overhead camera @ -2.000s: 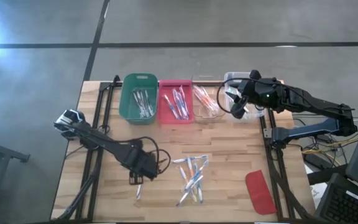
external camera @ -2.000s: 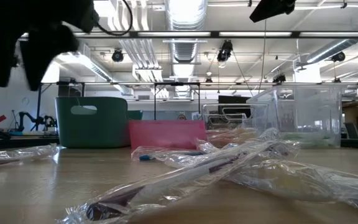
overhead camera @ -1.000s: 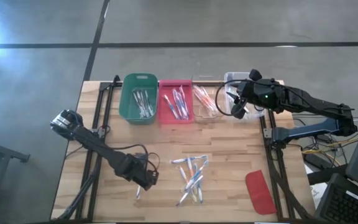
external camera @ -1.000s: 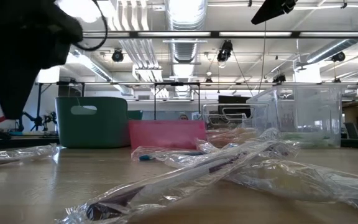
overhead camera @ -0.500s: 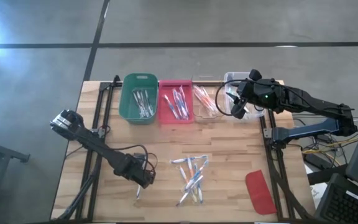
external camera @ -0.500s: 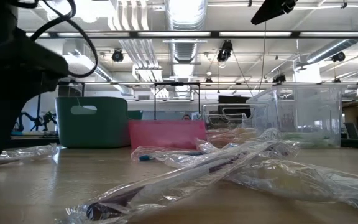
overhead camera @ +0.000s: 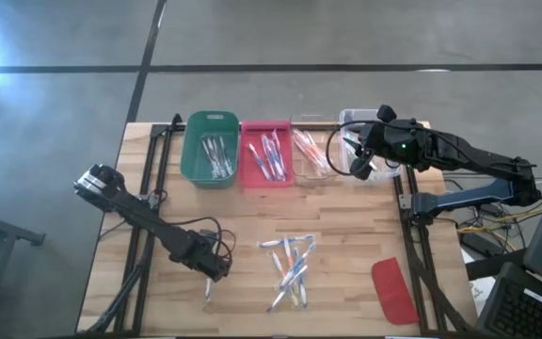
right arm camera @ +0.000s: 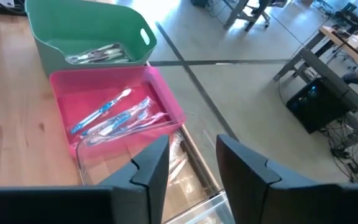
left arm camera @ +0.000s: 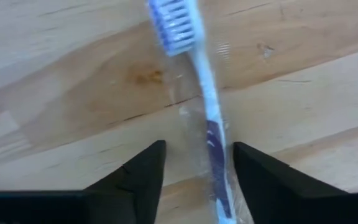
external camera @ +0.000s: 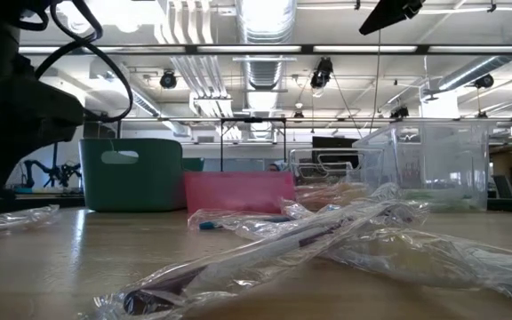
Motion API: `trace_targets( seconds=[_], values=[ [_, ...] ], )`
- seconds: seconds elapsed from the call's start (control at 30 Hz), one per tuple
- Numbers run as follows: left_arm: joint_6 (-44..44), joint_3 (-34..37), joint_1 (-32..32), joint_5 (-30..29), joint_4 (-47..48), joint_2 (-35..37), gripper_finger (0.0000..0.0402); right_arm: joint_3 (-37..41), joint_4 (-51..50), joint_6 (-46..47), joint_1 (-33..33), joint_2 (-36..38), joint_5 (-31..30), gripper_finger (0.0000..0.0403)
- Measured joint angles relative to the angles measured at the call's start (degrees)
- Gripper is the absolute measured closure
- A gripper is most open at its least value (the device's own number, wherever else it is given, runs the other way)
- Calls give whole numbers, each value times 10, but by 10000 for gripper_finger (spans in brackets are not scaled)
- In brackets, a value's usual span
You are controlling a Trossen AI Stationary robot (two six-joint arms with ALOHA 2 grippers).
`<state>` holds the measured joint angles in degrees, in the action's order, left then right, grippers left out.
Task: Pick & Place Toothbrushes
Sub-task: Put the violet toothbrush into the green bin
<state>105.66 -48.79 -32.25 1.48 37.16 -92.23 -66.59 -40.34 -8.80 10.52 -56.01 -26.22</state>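
Observation:
A single blue-and-white toothbrush (left arm camera: 205, 118) in a clear wrapper lies flat on the wood near the table's front left (overhead camera: 208, 291). My left gripper (left arm camera: 197, 167) points straight down over it, open, one finger on each side of the handle, which lies nearer one finger. The low view shows this arm as a dark mass (external camera: 3, 151) beside the wrapper (external camera: 23, 217). A loose pile of wrapped toothbrushes (overhead camera: 290, 269) lies at mid-table. My right gripper (right arm camera: 194, 163) hangs open and empty above the clear bins at the far right (overhead camera: 358, 166).
A row of bins stands along the far edge: green (overhead camera: 210, 149), pink (overhead camera: 265, 153) and two clear ones (overhead camera: 313, 156) (overhead camera: 365, 124), the first three holding toothbrushes. A flat red lid (overhead camera: 393, 291) lies at the near right. Bare wood surrounds the single toothbrush.
My left gripper has come down over the single toothbrush, shifting slightly toward the table's near edge; in the low view its dark body has sunk to the tabletop. The toothbrush pile and my right gripper have stayed in place.

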Motion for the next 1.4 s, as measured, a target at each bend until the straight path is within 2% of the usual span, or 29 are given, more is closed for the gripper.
trace_targets(
  seconds=[0.5,0.73,1.03,1.2,1.4],
  values=[
    [-8,4,0,-9,6,-1,383,0,0,-4,0,0,0,336],
    [-23,4,2,-31,-10,17,378,0,0,-7,0,0,0,355],
    [-74,5,19,-126,-18,98,384,0,0,-14,0,0,0,351],
    [-187,4,47,-211,-49,155,382,0,2,-14,0,0,0,338],
    [-476,4,104,-276,-127,212,382,0,5,-18,0,0,0,324]
  ],
)
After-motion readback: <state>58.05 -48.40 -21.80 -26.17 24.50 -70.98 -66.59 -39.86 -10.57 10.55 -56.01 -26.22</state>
